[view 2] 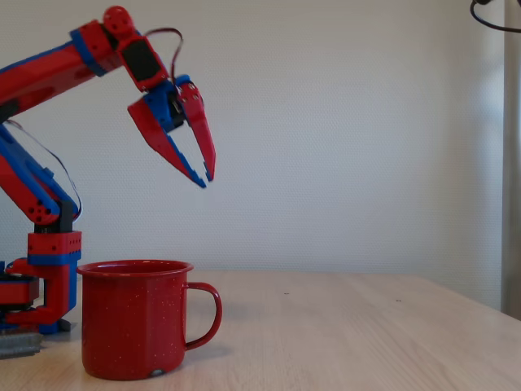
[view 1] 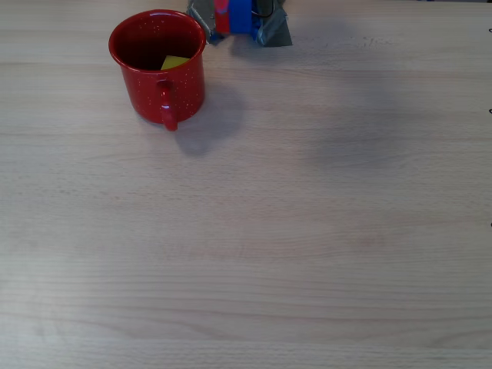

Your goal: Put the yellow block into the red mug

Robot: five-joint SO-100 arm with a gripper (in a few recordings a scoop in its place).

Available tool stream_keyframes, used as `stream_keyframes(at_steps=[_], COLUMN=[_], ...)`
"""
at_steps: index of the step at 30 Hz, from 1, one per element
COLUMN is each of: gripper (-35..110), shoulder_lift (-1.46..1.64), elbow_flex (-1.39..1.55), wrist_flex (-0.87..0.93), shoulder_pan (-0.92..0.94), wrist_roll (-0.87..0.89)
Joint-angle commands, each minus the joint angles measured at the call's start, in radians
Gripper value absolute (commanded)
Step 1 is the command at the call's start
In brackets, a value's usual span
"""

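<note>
The red mug point(view 1: 183, 91) stands near the table's far left in the overhead view, with its handle toward the near side. Inside it lies the yellow block point(view 1: 175, 62), leaning against the inner wall on the right. The fixed view has the mug point(view 2: 134, 330) at the lower left, its handle to the right, and its inside is hidden there. My gripper point(view 2: 206, 181) hangs high beside the mug, pointing down. Its red and blue fingers meet at the tips with nothing between them.
My arm's base point(view 1: 240, 17) sits at the table's far edge, just right of the mug, on grey tape. The light wooden table point(view 1: 307, 231) spreads wide to the right and toward the near side. A white wall point(view 2: 350, 122) stands behind.
</note>
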Motion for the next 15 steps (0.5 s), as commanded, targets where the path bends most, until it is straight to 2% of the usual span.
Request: stream_keyframes(at_steps=[1, 6, 15], gripper=[0, 0, 0], shoulder_lift=[0.084, 0.236, 0.485], elbow_flex=[0.018, 0.146, 0.485], wrist_flex=[0.025, 0.018, -0.104], shoulder_pan=[-0.021, -0.034, -0.043], wrist_roll=[-0.011, -0.021, 0.017])
